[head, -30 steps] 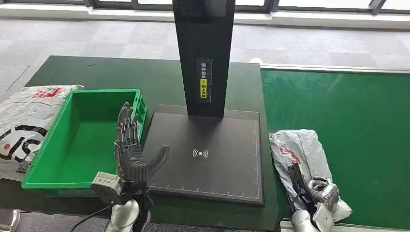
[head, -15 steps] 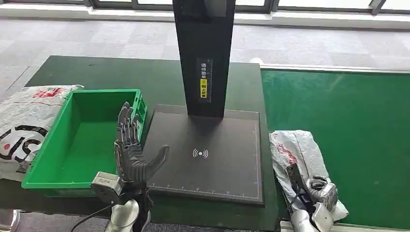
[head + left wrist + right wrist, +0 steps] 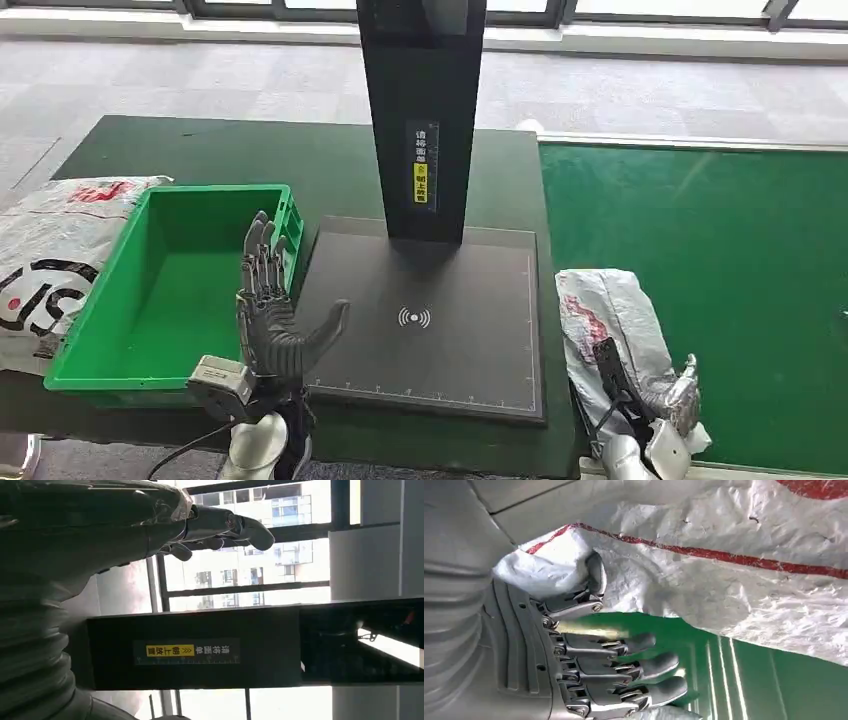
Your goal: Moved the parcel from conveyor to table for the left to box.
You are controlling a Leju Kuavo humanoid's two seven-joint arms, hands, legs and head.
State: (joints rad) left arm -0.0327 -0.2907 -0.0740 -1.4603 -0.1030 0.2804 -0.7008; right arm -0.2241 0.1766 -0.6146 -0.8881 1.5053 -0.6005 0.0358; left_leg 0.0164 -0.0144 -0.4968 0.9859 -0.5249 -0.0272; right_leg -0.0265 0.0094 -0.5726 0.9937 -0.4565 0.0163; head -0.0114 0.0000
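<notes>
The likeliest failure is a slack grip; the parcel (image 3: 610, 330) is a limp, crinkled white poly bag with red print, and the right robot hand (image 3: 668, 405) meets it only at its near end, so the film could slide out from between thumb and fingers on the lift, or the bag could droop and drag along the green conveyor (image 3: 740, 260); the cause would be the thin slippery skin and a hold taken at one edge and not around the bulk. A second risk is the carry across; the parcel must travel toward 9 o'clock onto the dark counter (image 3: 330, 170), and a hanging tail could catch the raised edge of the black scanner pad (image 3: 430, 320) or knock its upright post (image 3: 422, 110).

In the right wrist view the right robot hand (image 3: 589, 650) has its thumb pressed against the bag's fold while its fingers (image 3: 644, 665) lie half curled beneath, with green belt showing between them and the parcel (image 3: 724, 580); whether that amounts to a true pinch I cannot tell.

The parcel lies on the conveyor just beside the counter's right edge, stretching from the right robot hand toward 12 o'clock, touching it at the near end.

The left robot hand (image 3: 268, 310) stands upright and spread, holding nothing, between the green crate (image 3: 100, 340) at its 9 o'clock and the scanner pad at its 3 o'clock.
</notes>
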